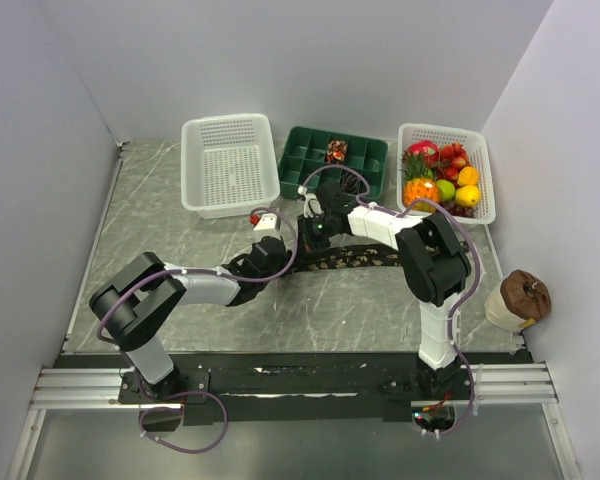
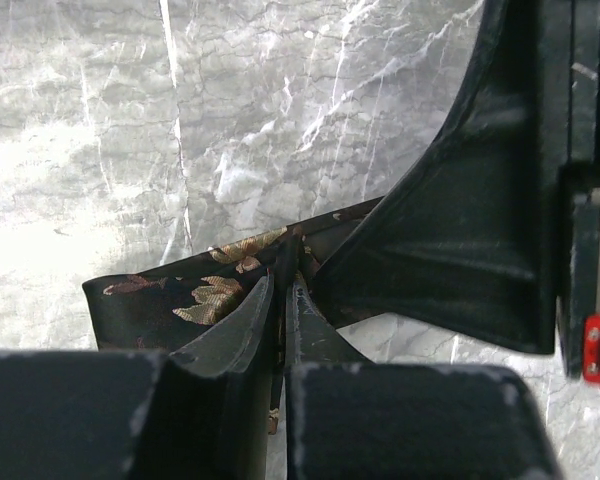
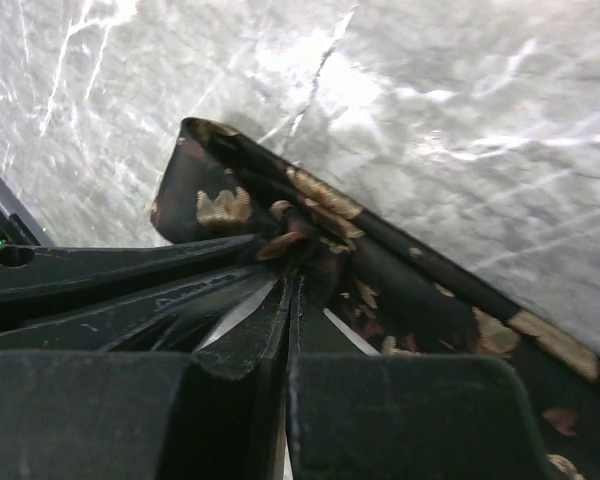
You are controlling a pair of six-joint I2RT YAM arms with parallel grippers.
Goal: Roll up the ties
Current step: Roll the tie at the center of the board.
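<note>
**Here, one tie [image 1: 365,260] end decides the move**

The right fingers [image 3: 252,338] clamp its folded end. The left fingers [image 2: 235,330] stand almost together there, grip unclear. From them the tie runs on the desk [image 1: 180,240] along the green tray's [image 1: 302,160] near side, toward its right corner.

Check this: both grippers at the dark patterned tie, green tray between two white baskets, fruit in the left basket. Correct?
No. The fruit is in the right basket, not the left basket; the top external view shows it. The rest holds: left gripper and right gripper at the dark patterned tie, green tray between the baskets.
</note>
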